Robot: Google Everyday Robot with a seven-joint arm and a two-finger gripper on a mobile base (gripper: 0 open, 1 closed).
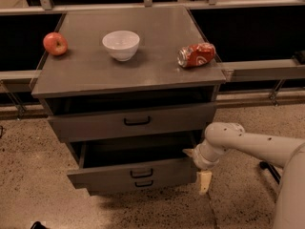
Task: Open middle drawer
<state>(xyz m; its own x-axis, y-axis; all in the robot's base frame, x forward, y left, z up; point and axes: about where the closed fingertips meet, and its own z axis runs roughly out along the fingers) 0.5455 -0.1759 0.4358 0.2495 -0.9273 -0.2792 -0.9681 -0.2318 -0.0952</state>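
- The robot's claw hung at the right end of the pulled-out drawer front, at the tip of a cream-coloured arm that reached in from the right. It was wide open and holding nothing.
- The middle drawer, grey metal with a small black bar handle, stood out from the grey metal desk. Its front was clearly forward of the panel above, and its dark interior showed behind it.
- The upper drawer, also grey with a black handle, stood partly open.
- Of the lowest drawer, only a strip of front with a second black handle showed, just under the middle one.
- On the desk lay a red apple at the left, a white ceramic bowl near the middle and a crushed red can at the right, all well apart.
- By this view the opening looked largely done. What seemed left was perhaps a little more pull, then drawing the claw clear.
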